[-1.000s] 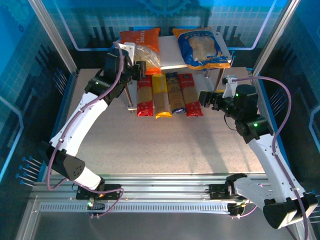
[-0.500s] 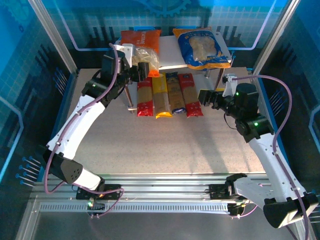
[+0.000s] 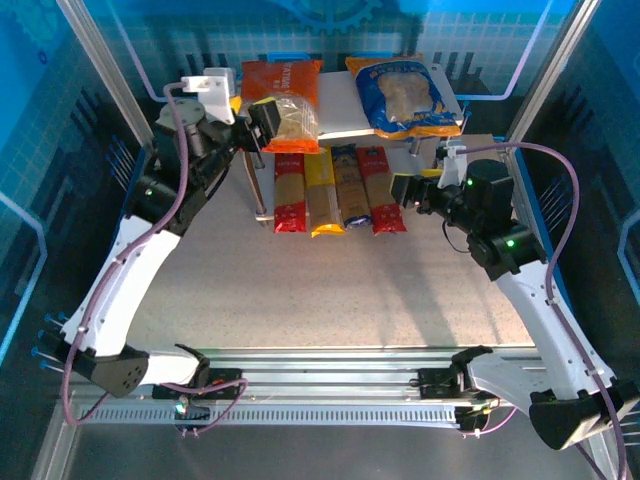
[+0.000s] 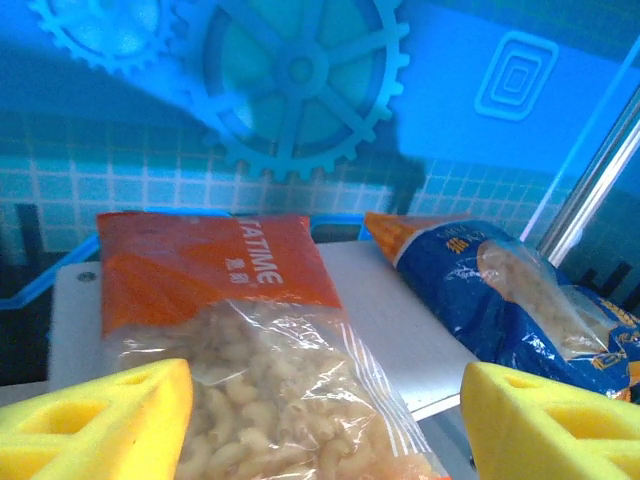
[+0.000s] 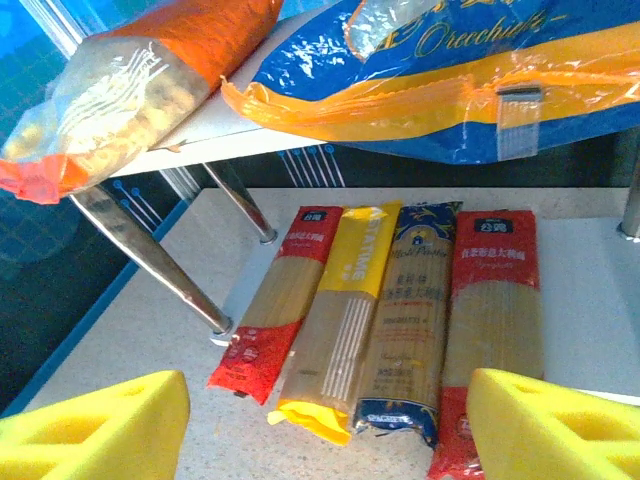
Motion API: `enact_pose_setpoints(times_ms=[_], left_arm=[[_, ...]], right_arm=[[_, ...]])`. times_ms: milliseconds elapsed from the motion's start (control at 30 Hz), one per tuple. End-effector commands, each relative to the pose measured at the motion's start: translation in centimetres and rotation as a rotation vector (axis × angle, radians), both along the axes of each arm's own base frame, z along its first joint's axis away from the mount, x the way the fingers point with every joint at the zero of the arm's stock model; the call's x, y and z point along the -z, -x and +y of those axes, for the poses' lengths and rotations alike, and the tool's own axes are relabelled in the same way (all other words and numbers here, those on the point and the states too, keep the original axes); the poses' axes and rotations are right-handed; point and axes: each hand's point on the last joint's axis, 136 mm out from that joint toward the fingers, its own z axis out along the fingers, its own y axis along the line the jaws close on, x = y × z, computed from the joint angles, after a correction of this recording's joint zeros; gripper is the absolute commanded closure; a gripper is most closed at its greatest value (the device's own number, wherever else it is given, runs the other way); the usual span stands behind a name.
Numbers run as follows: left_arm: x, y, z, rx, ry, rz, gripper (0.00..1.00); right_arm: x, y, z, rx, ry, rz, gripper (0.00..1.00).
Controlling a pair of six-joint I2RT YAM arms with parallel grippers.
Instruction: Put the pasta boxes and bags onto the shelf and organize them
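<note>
Yellow-padded, your left gripper point(image 4: 325, 420) is spread wide and grips nothing, with the orange bag below its fingers on the shelf's point(image 4: 370, 290) top board and the blue bag point(image 4: 480, 290) beside it. Your right gripper point(image 5: 328, 420) is likewise spread and empty, facing four spaghetti packs point(image 5: 390, 300) lying side by side below that board.
</note>
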Motion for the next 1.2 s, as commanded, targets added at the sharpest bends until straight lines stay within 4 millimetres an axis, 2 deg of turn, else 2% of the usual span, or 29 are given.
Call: enact_pose_setpoints(times_ms=[0, 133, 200, 267, 333, 367, 400, 500, 600, 633, 667, 700, 800, 1000, 1167], left_arm=[[1.4, 1.7, 4.1, -0.14, -0.031, 0.011, 0.27], [7.4, 3.7, 9.3, -0.287, -0.002, 0.113, 0.26], [11.1, 4.5, 12.0, -0.361, 0.01, 0.185, 0.24], [14.1, 5.2, 13.6, -0.408, -0.006, 0.232, 0.22], [16.4, 5.4, 14.5, -0.434, -0.025, 0.254, 0.15], [17.6, 5.4, 14.9, -0.439, -0.031, 0.264, 0.11], [18.7, 5.4, 15.2, -0.448, -0.035, 0.275, 0.01], [22.0, 5.0, 16.4, -0.475, -0.032, 0.327, 0.01], [25.7, 4.4, 17.0, -0.477, -0.039, 0.375, 0.01], [26.8, 4.2, 17.0, -0.474, -0.043, 0.386, 0.01], [28.1, 4.0, 17.1, -0.476, -0.049, 0.398, 0.01], [29.3, 3.8, 17.2, -0.483, -0.05, 0.407, 0.01], [32.2, 2.9, 16.5, -0.435, -0.071, 0.378, 0.01], [36.1, 1.2, 16.6, -0.427, -0.118, 0.275, 0.01], [38.2, -0.6, 15.9, -0.377, -0.146, 0.238, 0.01]], right_arm=[[0.0, 0.0, -1.5, 0.073, 0.073, -0.002, 0.26], [2.3, -0.4, -4.8, 0.199, 0.124, 0.069, 0.2], [4.0, -0.6, -6.7, 0.26, 0.105, 0.118, 0.19], [6.1, -0.9, -8.4, 0.318, 0.099, 0.16, 0.19], [8.1, -1.0, -9.7, 0.364, 0.103, 0.196, 0.17], [9.1, -1.1, -10.3, 0.382, 0.104, 0.214, 0.17], [10.0, -1.1, -10.8, 0.396, 0.108, 0.232, 0.16], [12.0, -0.8, -11.5, 0.417, 0.118, 0.267, 0.15], [13.1, -0.7, -11.7, 0.43, 0.119, 0.261, 0.15], [12.9, -0.8, -11.8, 0.436, 0.116, 0.248, 0.14], [14.2, -0.6, -11.9, 0.438, 0.124, 0.271, 0.14], [14.5, -0.7, -12.0, 0.441, 0.126, 0.278, 0.14], [15.2, -1.1, -12.2, 0.445, 0.139, 0.293, 0.14], [16.9, -1.8, -12.4, 0.462, 0.13, 0.298, 0.14], [18.3, -2.0, -13.3, 0.499, 0.166, 0.299, 0.14]])
